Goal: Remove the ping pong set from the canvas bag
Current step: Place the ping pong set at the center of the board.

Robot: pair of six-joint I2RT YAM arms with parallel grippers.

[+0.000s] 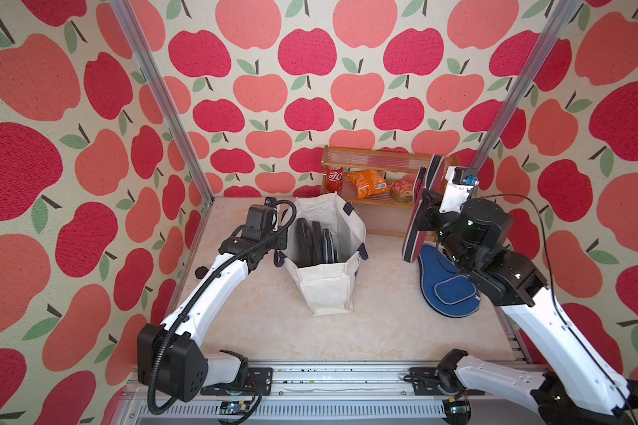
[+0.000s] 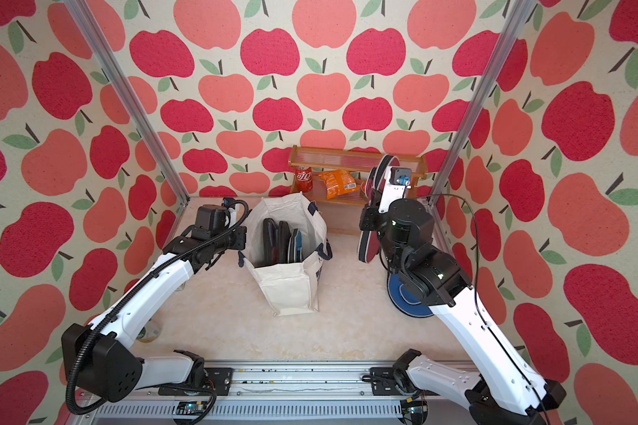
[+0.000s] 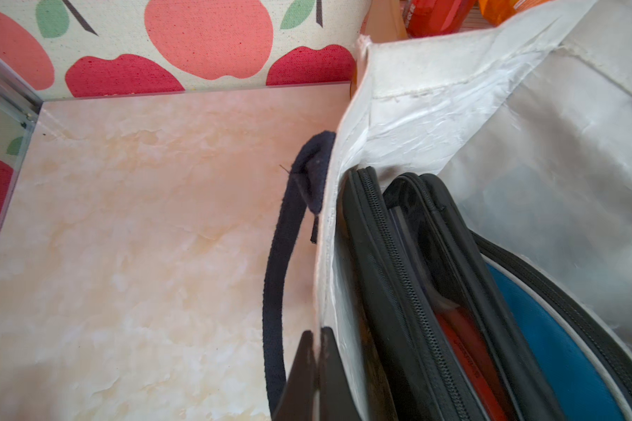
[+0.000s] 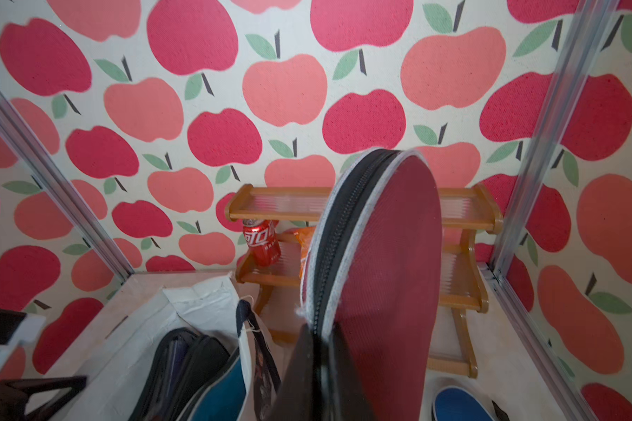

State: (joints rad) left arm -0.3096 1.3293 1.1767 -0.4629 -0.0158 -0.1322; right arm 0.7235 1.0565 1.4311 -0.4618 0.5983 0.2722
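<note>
Removal step: right claw [image 4: 320, 342] grips maroon cover [image 4: 387, 255] aloft, left claw [image 3: 318, 337] pinches canvas bag [image 3: 435, 91] rim; next, lay it on table [image 1: 255, 323].

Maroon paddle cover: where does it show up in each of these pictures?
In a top view: maroon paddle cover right of centre, upright.
In a top view: likewise right of centre.
Left wrist: not in it.
Right wrist: large, centre, pinched by the right tool.
Shared landmark: canvas bag, in all four.

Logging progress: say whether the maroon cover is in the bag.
No, the right end effector holds the maroon cover outside the canvas bag.
</note>
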